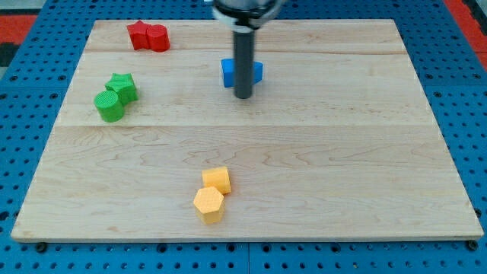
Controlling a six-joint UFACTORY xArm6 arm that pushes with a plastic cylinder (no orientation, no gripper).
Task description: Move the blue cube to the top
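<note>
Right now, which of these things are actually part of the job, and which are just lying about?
Part of the job:
- blue cube
- my tip, just below the cube in the view

Lying about:
- red blocks
- green blocks
- yellow blocks

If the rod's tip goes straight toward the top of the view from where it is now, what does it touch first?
Most likely the blue cube: my tip sits just below it in the view, apparently touching. Beyond it, the wooden board shows nothing more in that line.
</note>
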